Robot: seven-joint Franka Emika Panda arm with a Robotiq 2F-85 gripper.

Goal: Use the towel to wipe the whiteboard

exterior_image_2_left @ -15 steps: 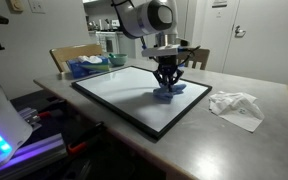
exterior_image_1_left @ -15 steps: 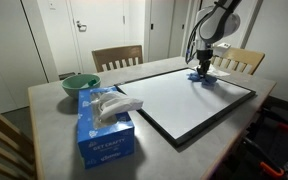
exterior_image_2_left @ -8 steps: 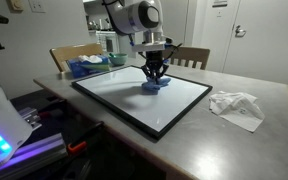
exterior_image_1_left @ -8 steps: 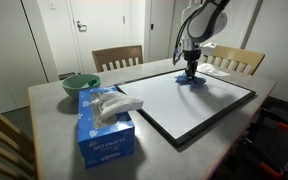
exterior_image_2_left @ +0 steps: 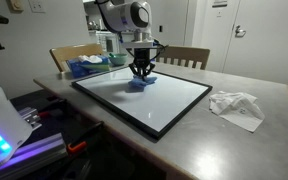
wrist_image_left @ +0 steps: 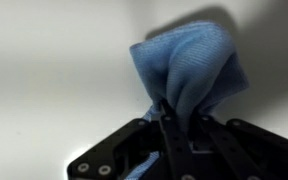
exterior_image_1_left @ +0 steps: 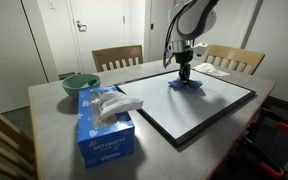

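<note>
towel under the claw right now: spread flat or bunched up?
Bunched. In the wrist view the towel gathers into folds pinched in the shut claw; in an exterior view it's a small heap on the whiteboard.

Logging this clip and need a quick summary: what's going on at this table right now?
The robot arm's claw is shut on a small soft blue cloth towel. It pinches the towel from above and presses it onto the large white whiteboard with a thin black frame, which lies flat on the grey table. In an exterior view the towel sits toward the board's far edge. A blue tissue box and a green bowl stand off the board, untouched.
</note>
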